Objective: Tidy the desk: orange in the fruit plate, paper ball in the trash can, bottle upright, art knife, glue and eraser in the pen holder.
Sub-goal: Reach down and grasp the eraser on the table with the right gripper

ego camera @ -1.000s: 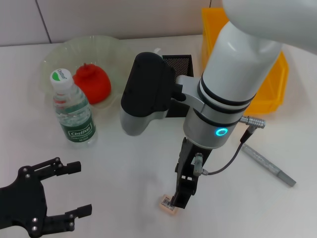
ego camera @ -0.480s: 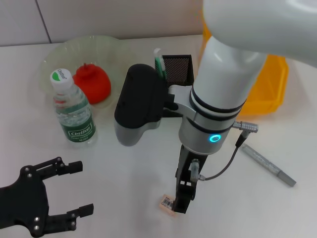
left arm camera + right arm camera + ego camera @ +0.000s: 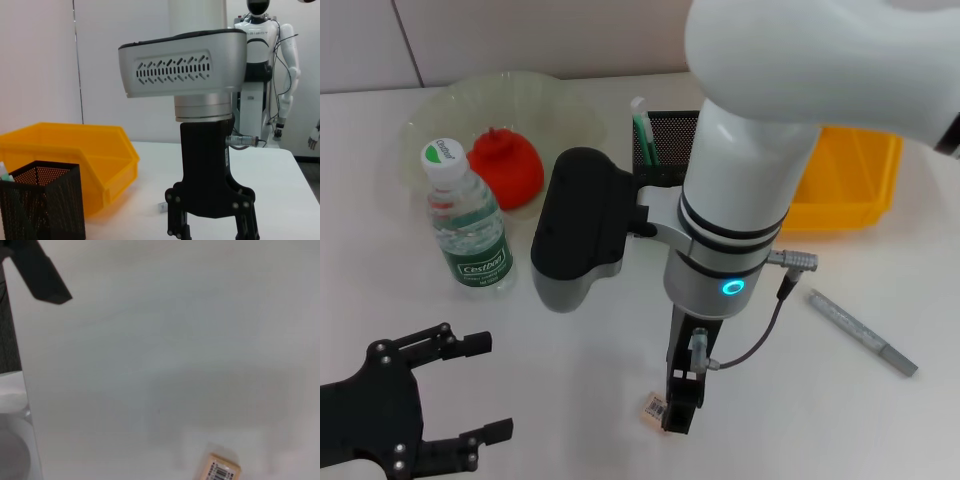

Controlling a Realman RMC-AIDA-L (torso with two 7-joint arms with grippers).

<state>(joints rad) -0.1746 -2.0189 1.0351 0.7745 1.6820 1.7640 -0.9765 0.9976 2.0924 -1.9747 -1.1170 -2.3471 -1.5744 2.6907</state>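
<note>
A small tan eraser [image 3: 655, 408] with a barcode label lies on the white desk near the front; it also shows in the right wrist view [image 3: 220, 470]. My right gripper [image 3: 679, 413] hangs straight down right beside it, empty; in the left wrist view its fingers [image 3: 175, 226] stand apart. The red fruit [image 3: 506, 168] sits in the clear fruit plate [image 3: 565, 105]. The bottle [image 3: 468, 222] stands upright by the plate. The black mesh pen holder [image 3: 670, 140] holds a green glue stick [image 3: 641, 124]. The grey art knife [image 3: 861, 332] lies at the right. My left gripper [image 3: 480, 388] is open at the front left. No paper ball shows.
A yellow bin [image 3: 855, 180] stands at the back right, behind the pen holder; it also shows in the left wrist view [image 3: 75, 155]. My right arm's thick body [image 3: 740, 200] hides much of the desk's middle.
My right arm has shifted left and toward the front, with its gripper staying by the eraser. More of the pen holder and the glue stick has come into view. My left gripper has drifted slightly down.
</note>
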